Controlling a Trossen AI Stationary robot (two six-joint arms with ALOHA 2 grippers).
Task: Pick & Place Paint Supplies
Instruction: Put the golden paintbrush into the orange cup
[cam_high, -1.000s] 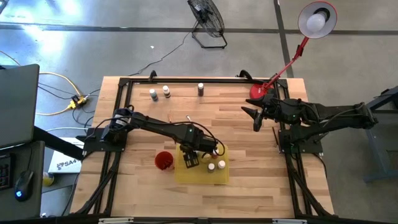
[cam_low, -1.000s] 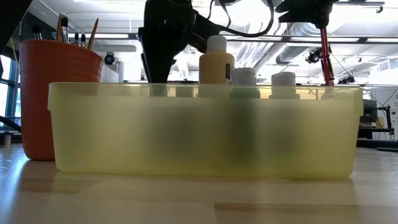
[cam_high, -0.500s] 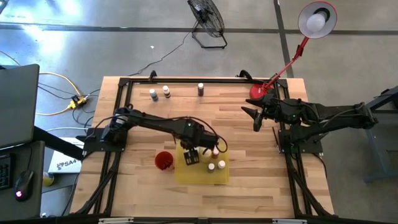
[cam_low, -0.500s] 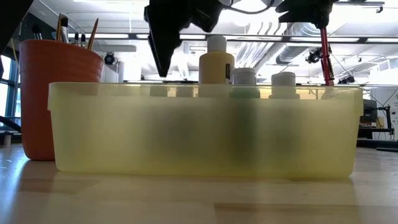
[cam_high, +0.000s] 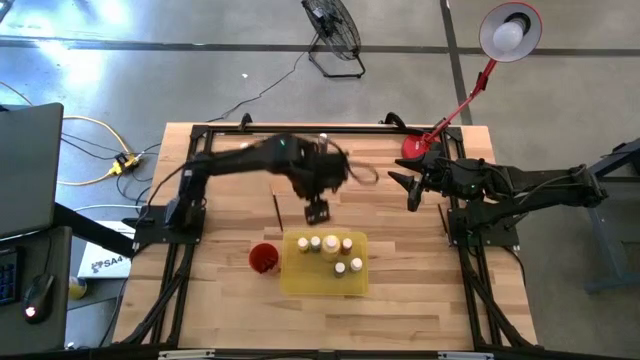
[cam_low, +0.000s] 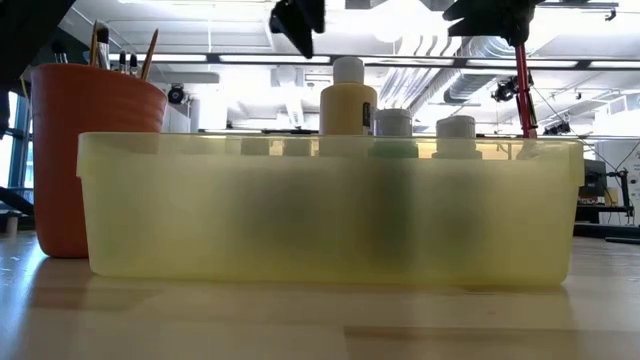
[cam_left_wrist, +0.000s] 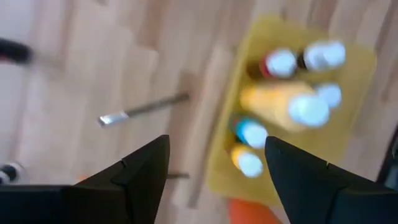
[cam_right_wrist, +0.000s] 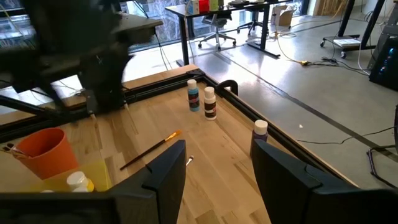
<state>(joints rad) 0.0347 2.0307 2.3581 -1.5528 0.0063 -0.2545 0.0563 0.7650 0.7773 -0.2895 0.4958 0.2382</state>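
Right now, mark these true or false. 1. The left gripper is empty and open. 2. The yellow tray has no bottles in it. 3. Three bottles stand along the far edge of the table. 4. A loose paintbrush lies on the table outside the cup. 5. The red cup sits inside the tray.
1. True: the left gripper hangs open above the table, holding nothing.
2. False: the yellow tray holds several bottles.
3. True: the far bottles stand in a loose row.
4. True: the paintbrush lies on the wood.
5. False: the red cup stands beside the tray, on the table.
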